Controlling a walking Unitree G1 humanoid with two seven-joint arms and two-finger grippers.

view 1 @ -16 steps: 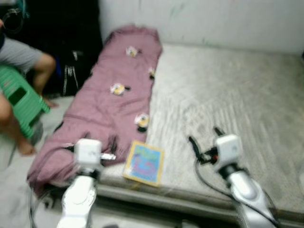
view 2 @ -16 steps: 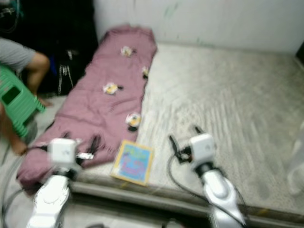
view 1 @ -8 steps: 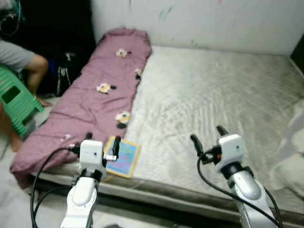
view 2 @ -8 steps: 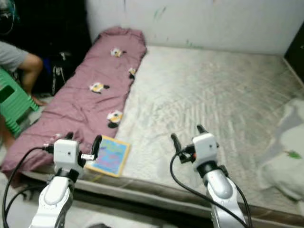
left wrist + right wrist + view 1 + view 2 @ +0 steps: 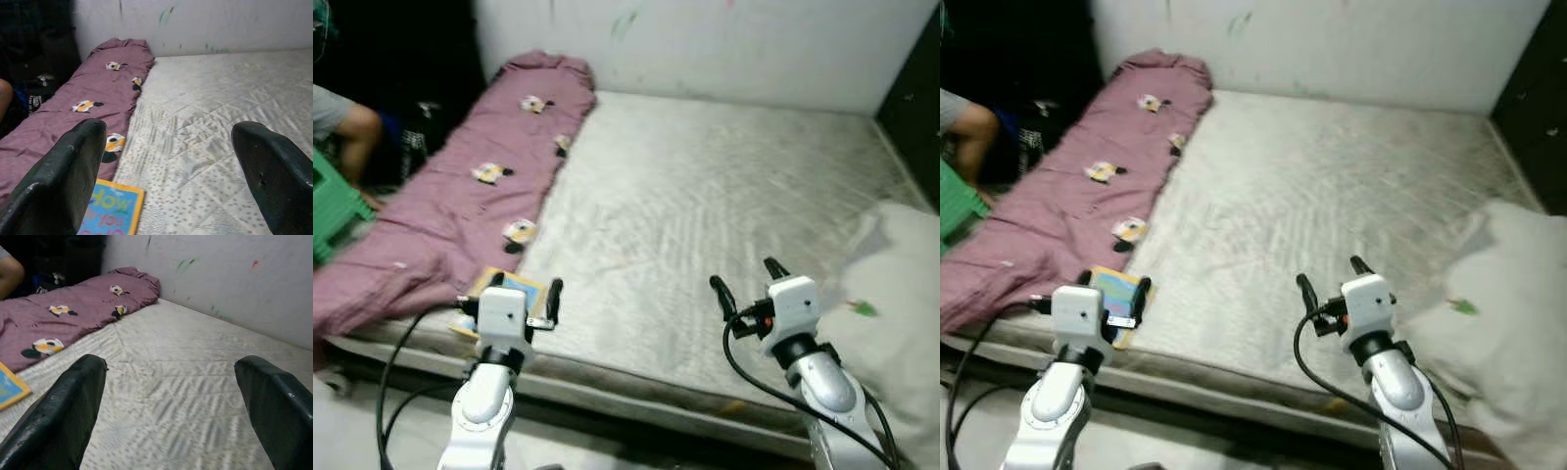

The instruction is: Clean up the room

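Observation:
A bare grey-white mattress (image 5: pixel 705 186) lies in front of me. Along its left side is a mauve blanket (image 5: pixel 450 206) with cartoon patches. A colourful picture book (image 5: pixel 1117 287) rests flat on the mattress's front left corner, by the blanket's edge, and shows again in the left wrist view as the book (image 5: pixel 111 208). My left gripper (image 5: pixel 524 286) hovers open just above and in front of the book, holding nothing. Over the front middle of the mattress, my right gripper (image 5: pixel 744 279) is also open and holds nothing. A crumpled white cloth (image 5: pixel 901 294) sits on the mattress's right side.
A person (image 5: pixel 337 113) sits at the far left on a green stool (image 5: pixel 328 206), beside dark bags against the wall. A pale wall (image 5: pixel 705 39) runs behind the mattress. A dark cabinet edge (image 5: pixel 915 108) stands at the right. Bare floor lies below the front edge.
The camera has swung to the right, so the blanket, book and person sit further left in the picture and the white cloth has come into view. Both grippers keep the same open pose.

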